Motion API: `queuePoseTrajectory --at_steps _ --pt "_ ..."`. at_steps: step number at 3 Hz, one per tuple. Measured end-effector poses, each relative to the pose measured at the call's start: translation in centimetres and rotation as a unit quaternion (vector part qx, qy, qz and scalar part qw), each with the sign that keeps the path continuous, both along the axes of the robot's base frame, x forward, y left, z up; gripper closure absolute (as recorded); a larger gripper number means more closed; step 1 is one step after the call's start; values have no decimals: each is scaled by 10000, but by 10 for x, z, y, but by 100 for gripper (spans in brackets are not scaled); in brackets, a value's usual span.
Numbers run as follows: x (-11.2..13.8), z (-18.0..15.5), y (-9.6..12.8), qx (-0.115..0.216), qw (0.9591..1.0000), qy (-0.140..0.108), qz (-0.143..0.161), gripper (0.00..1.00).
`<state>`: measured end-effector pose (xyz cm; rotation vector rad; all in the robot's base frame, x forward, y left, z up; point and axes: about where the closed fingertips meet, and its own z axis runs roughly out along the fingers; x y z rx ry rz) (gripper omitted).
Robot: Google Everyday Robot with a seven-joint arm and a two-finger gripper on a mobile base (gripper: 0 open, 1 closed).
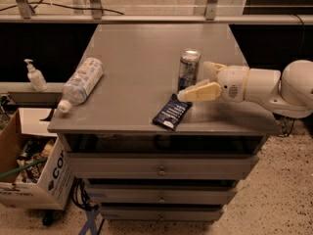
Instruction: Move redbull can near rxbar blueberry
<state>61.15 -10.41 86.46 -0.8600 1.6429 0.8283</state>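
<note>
The redbull can (189, 68) stands upright on the grey table (137, 43), right of the middle. The rxbar blueberry (171, 112), a dark navy wrapper with a pale end, lies flat just in front of the can, near the table's front edge. My gripper (194, 81) reaches in from the right with its white arm (264, 84). Its fingers are spread open. One finger (199, 92) lies low in front of the can, the other (211, 67) shows behind the can's right side. The can stands at the mouth of the open fingers, not squeezed.
A clear plastic water bottle (80, 82) lies on its side at the table's left edge. A hand sanitizer pump bottle (35, 76) stands on a shelf to the left. A cardboard box (34, 175) sits on the floor at the lower left. Drawers (159, 170) are below the tabletop.
</note>
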Motion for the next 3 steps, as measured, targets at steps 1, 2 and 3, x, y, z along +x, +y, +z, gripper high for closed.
queuePoseTrajectory --at_steps 1,2,3 --pt "-15 7 -31 -153 9998 -91 9 0" --pt "-33 19 -68 -297 9993 -186 -102 0" --pt "-35 19 -70 -301 9993 -183 -99 0"
